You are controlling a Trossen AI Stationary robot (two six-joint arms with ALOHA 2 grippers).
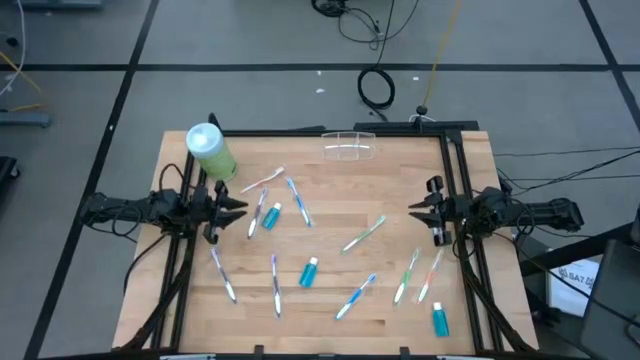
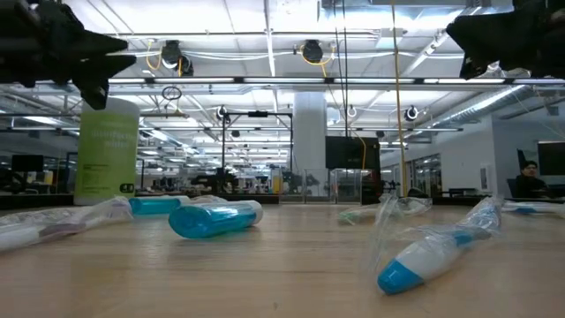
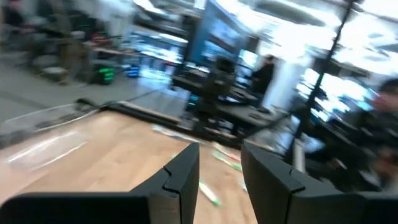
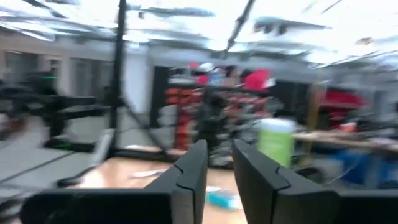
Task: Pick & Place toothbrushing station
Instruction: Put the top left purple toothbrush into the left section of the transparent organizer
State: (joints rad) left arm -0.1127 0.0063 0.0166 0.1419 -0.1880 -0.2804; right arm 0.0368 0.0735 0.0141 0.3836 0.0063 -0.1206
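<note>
Several thin toothbrushes lie flat across the wooden table, among them a blue one (image 1: 297,200), a green one (image 1: 362,236) and a purple one (image 1: 275,283). Three teal white-capped tubes (image 1: 272,216) (image 1: 309,271) (image 1: 439,319) lie on their sides among them. A clear plastic cup (image 1: 349,145) sits at the table's far edge. My left gripper (image 1: 232,207) hovers at the left side, open with nothing between its fingers (image 3: 221,149). My right gripper (image 1: 418,213) hovers at the right side, narrowly open and holding nothing (image 4: 221,146). Both point inward over the table, above the things.
A large green white-lidded canister (image 1: 211,152) stands at the far left corner, just beyond my left gripper. Black frame rails (image 1: 455,170) run along the table's sides and far edge. In the low view a teal tube (image 2: 214,218) and a wrapped brush (image 2: 433,256) lie near the front.
</note>
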